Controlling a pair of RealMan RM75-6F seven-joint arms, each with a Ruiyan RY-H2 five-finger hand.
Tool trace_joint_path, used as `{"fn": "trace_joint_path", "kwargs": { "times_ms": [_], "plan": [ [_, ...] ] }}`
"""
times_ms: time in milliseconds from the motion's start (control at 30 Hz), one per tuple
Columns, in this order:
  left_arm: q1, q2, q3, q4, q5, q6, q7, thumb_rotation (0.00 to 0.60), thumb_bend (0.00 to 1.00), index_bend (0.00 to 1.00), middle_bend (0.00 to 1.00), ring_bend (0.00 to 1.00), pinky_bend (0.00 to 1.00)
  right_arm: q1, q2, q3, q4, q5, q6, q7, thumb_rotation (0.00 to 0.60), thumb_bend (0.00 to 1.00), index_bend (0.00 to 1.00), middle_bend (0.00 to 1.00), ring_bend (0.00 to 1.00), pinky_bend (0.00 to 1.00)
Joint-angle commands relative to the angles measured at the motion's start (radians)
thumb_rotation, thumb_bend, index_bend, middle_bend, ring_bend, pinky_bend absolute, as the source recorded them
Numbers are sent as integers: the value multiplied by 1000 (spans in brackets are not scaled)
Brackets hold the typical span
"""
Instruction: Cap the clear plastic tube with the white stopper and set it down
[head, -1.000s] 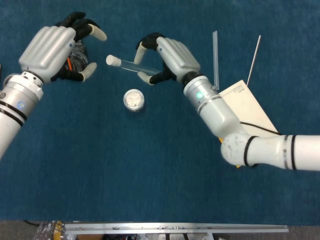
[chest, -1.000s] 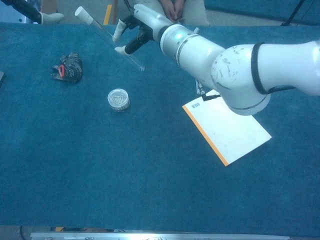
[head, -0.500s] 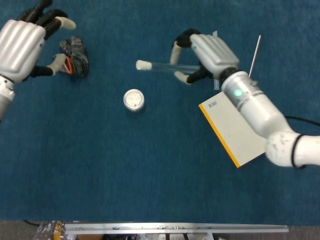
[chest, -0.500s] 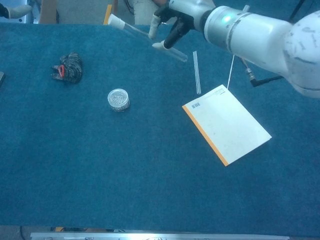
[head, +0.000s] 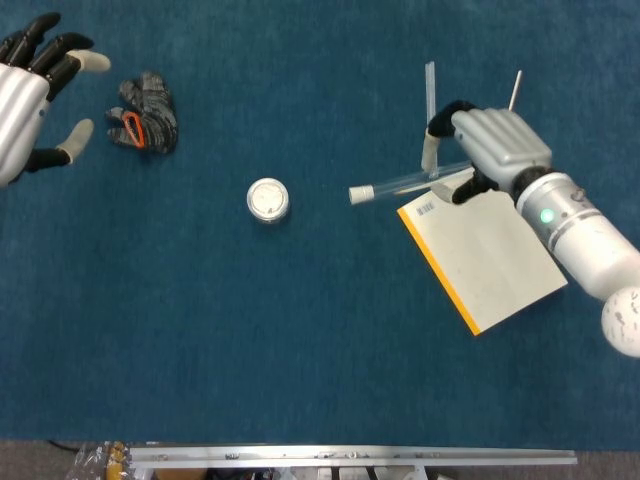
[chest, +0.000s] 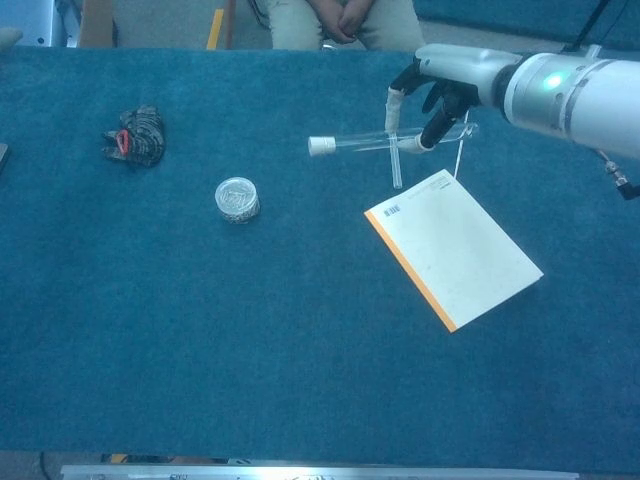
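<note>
The clear plastic tube (head: 405, 183) (chest: 375, 141) has the white stopper (head: 359, 194) (chest: 320, 145) in its left end. My right hand (head: 482, 145) (chest: 437, 85) grips the tube near its middle and holds it nearly level, low over the blue cloth (head: 300, 330), beside the notebook's upper left corner. The tube does not touch the cloth. My left hand (head: 30, 95) is at the far left edge of the head view, fingers spread and empty; the chest view shows only a fingertip of it.
A white notebook with an orange spine (head: 482, 256) (chest: 455, 246) lies under the right arm. Behind it are a second clear tube (head: 431, 95) (chest: 393, 150) and a thin rod (head: 515, 90). A round lidded dish (head: 267, 199) (chest: 237, 198) sits mid-table, a grey glove (head: 145, 113) (chest: 135, 134) far left.
My right hand has carried the capped tube to the right and down, from mid-table to the notebook's corner. My left hand has drawn back to the far left, open.
</note>
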Motion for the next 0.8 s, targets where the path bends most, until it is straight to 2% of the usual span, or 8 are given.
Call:
{"fn": "trace_joint_path", "kwargs": {
  "times_ms": [33,200,367,800],
  "plan": [
    [9,-9,5,9,14,11,-7,600,351,262,201,59,165,1,-42,-30,39,-20,10,-11,600,287,602,315,128,238],
    [21,-20,9,27,36,29,-21,600,351,262,201,59,165,9,-146,-61,132,-43,25,-22,600,287,602,315,128,238],
    [32,-25,10,45,51,45,-40,600,350,262,202,59,165,5,-243,-68,224,-71,20,-5,600,286,602,315,128,238],
    [45,-31,6,76,47,48,-62,600,351,262,202,59,165,-13,-381,-67,389,-193,7,29,600,287,598,295,120,211]
  ]
}}
